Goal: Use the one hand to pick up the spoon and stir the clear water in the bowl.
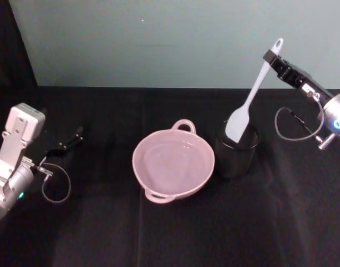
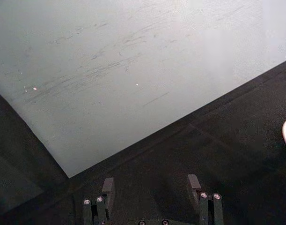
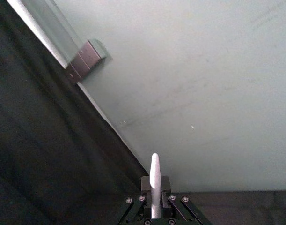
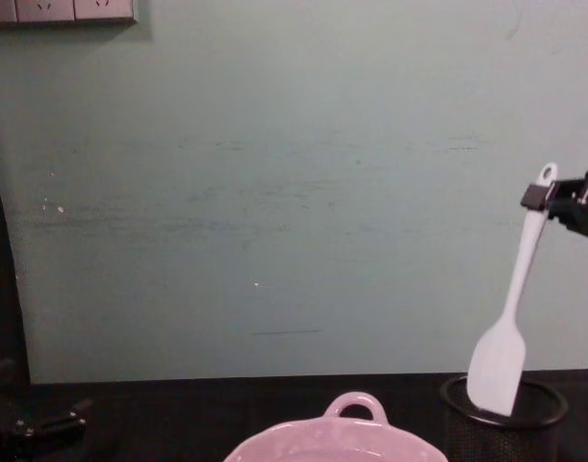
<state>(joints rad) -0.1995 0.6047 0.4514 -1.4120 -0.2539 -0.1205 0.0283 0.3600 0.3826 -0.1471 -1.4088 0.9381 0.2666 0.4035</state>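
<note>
Spoon (image 1: 252, 93) hangs near-vertical, slightly tilted: holed handle end up toward the right, flat oval head down at the rim of the black mesh cup (image 1: 237, 151). White, translucent plastic. Right gripper (image 1: 271, 57) is clamped on the handle tip, arm reaching in high from the right. Smooth pink bowl (image 1: 173, 162), two loop handles, sits just left of the cup. Left gripper (image 1: 75, 135) parked low on the black cloth (image 1: 170, 233), fingers apart.

You're looking at a white, slightly translucent spoon (image 1: 252, 93), a pale pink bowl (image 1: 173, 162) and a black mesh cup (image 1: 236, 151), all sitting against a black tablecloth (image 1: 170, 233). The wall (image 1: 170, 39) is showing pale teal-green. Your right gripper (image 1: 269, 57) is showing black on a silver arm; the left gripper (image 1: 75, 135) is black too.
</note>
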